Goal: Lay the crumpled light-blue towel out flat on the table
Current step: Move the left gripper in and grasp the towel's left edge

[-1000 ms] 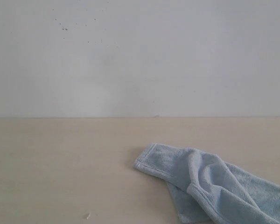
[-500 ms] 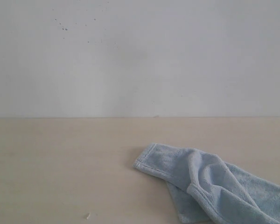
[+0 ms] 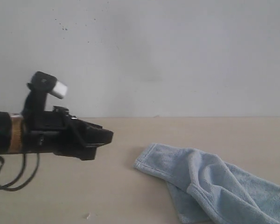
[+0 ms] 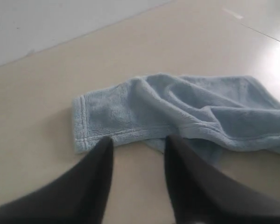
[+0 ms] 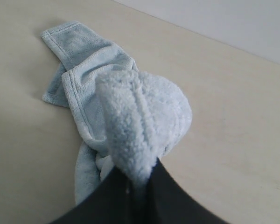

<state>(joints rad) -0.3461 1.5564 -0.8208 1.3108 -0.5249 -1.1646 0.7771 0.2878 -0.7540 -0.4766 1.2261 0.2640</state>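
The crumpled light-blue towel (image 3: 210, 186) lies on the beige table (image 3: 60, 196) at the right front, one hemmed end pointing left. My left gripper (image 3: 107, 136) hovers to the left of that end, apart from it. In the left wrist view its black fingers (image 4: 95, 182) stand apart with bare table between them, so the left gripper (image 4: 139, 140) is open just short of the towel (image 4: 177, 112). In the right wrist view my right gripper (image 5: 140, 175) is shut on a raised fold of the towel (image 5: 130, 107). It is out of the exterior view.
A white wall (image 3: 177, 56) runs along the back of the table. A small white speck (image 3: 87, 216) lies near the front edge. A black cable (image 3: 9, 177) hangs from the left arm.
The left arm has come into the exterior view from the left and now points at the towel's hemmed end. The towel has not moved.
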